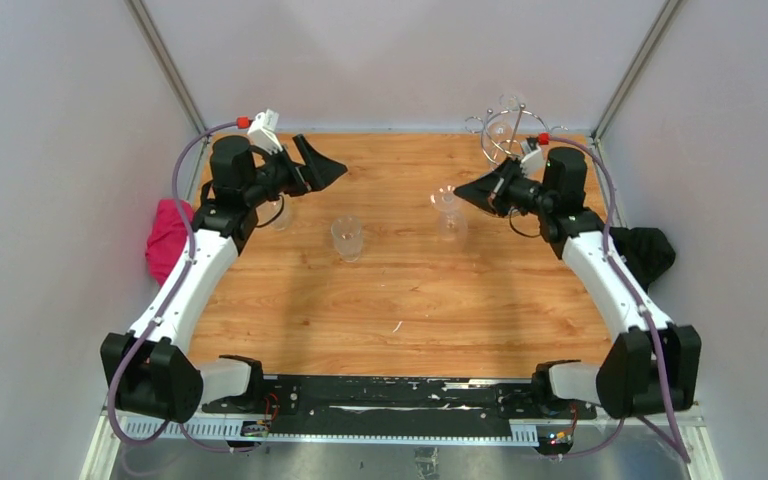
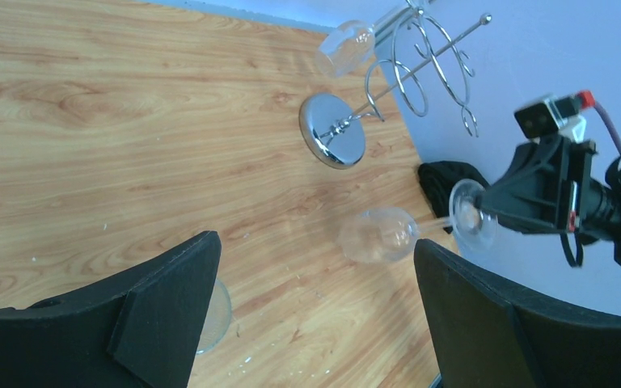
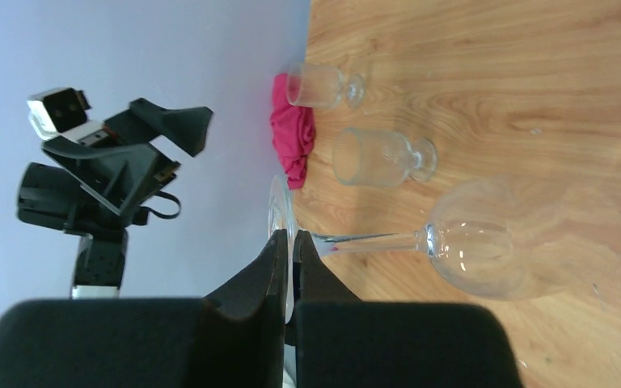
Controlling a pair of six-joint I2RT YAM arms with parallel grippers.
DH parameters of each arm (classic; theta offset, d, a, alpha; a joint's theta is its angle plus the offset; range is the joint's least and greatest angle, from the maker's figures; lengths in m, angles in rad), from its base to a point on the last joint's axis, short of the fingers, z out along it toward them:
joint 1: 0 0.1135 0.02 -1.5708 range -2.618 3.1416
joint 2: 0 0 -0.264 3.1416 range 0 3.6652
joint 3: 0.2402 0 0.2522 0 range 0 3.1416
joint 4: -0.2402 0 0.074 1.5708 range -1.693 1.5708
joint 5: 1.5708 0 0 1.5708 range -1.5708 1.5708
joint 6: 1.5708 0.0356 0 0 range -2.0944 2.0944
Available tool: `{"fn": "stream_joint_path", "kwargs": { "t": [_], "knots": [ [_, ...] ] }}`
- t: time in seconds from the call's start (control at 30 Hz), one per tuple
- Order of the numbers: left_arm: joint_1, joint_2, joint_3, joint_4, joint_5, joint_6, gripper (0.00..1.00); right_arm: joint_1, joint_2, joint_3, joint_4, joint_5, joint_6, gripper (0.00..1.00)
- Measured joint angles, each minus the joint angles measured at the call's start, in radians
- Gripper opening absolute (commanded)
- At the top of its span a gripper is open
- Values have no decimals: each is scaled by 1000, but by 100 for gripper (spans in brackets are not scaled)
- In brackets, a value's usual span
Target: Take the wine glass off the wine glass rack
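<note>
Pinching the wine glass (image 3: 485, 242) by its foot, the right gripper (image 3: 291, 239) holds it bowl-down, stem vertical, near the tabletop (image 1: 400, 290), apart from the wine glass rack (image 2: 333, 129) in the far right corner; the left gripper (image 2: 315, 246) stands spread, farther off.

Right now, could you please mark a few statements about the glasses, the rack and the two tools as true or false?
1. The right tool is shut on the foot of the wine glass. True.
2. The left tool grips a glass. False: it is open and holds nothing.
3. The wine glass rack carries no glass. False: a second glass hangs on its hooks.
4. A pink cloth lies at the table's edge beside the left arm. True.
</note>
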Motion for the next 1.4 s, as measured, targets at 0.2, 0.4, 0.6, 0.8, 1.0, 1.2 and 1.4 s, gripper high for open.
{"fn": "stream_joint_path", "kwargs": {
  "t": [0.2,0.4,0.6,0.8,1.0,1.2,1.4],
  "knots": [
    [0,12,-55,69,37,-10,96,39,172,134,230,-41,109,0],
    [0,64,-106,204,100,-43,96,39,301,208,572,-72,291,0],
    [0,138,-161,422,185,-120,96,39,491,225,940,-90,585,0],
    [25,276,-262,961,278,-406,95,39,555,254,1202,-90,820,0],
    [70,508,-277,1411,314,-709,95,39,533,269,1342,-90,907,0],
    [71,499,-288,1546,324,-776,96,54,518,258,1423,-85,957,0],
    [71,457,-288,1590,326,-795,96,126,516,241,1455,-77,972,0]
  ]
}}
